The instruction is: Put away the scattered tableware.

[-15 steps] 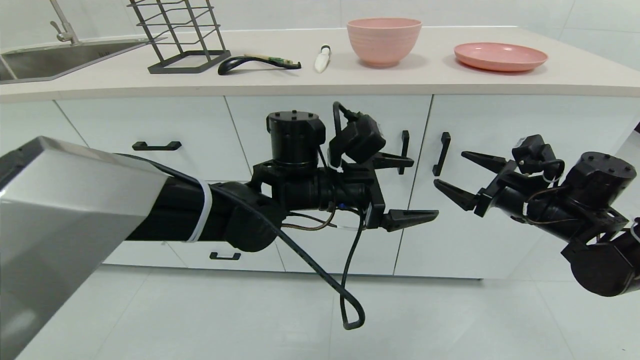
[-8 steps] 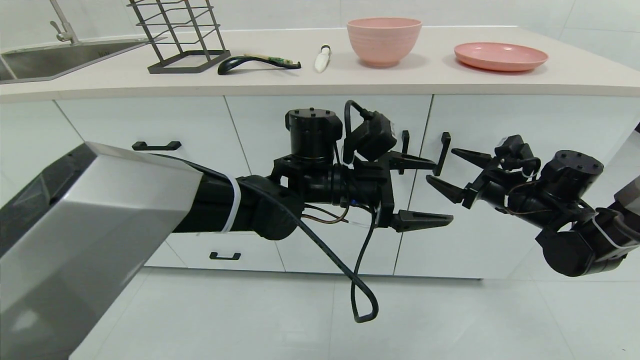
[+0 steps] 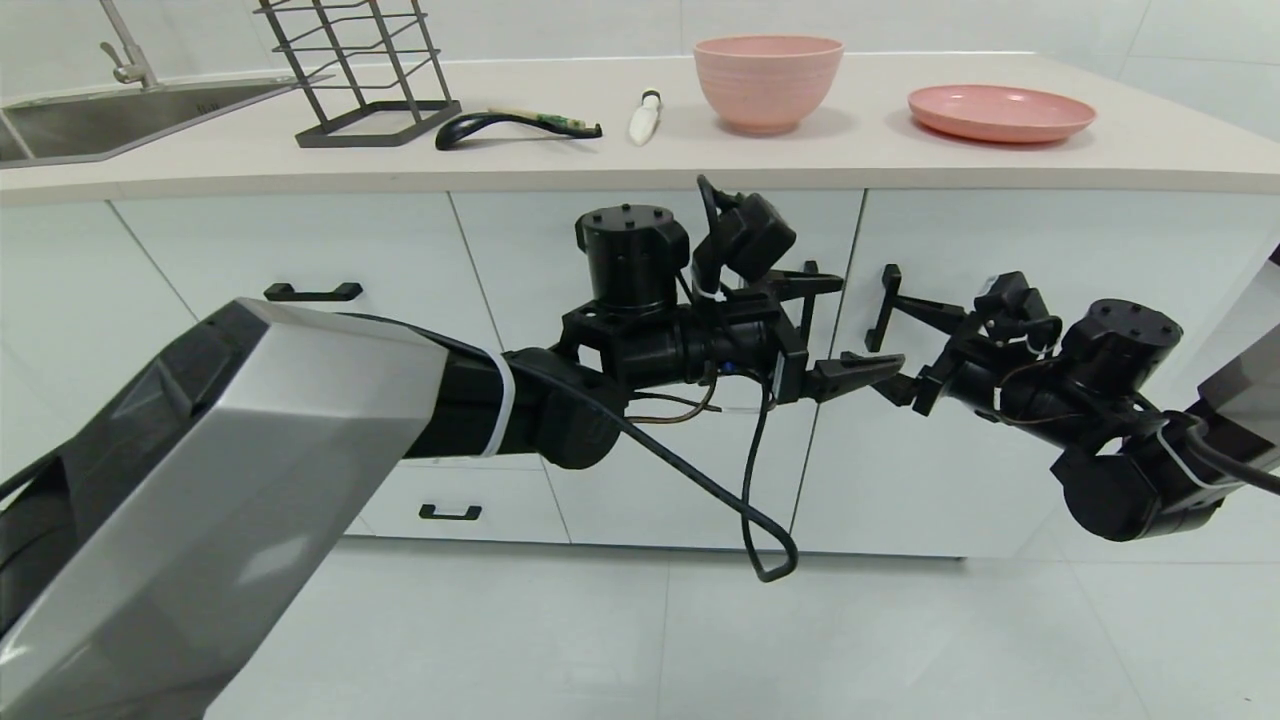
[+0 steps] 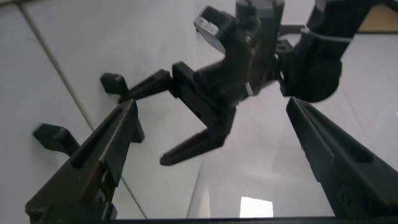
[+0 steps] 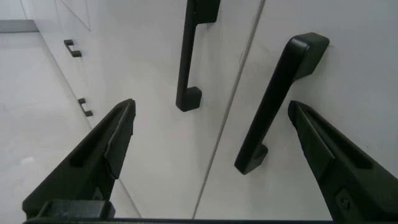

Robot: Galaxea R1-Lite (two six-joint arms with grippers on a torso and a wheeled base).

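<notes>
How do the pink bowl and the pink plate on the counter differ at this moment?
The pink bowl is deep with tall curved walls; the pink plate is shallow and nearly flat. The bowl stands higher, while the plate looks wider across the counter. The bowl sits next to the white-handled utensil; the plate lies farther to the robot's right, apart from the bowl. Both are the same pink, upright, and resting on the counter with nothing gripping them.
</notes>
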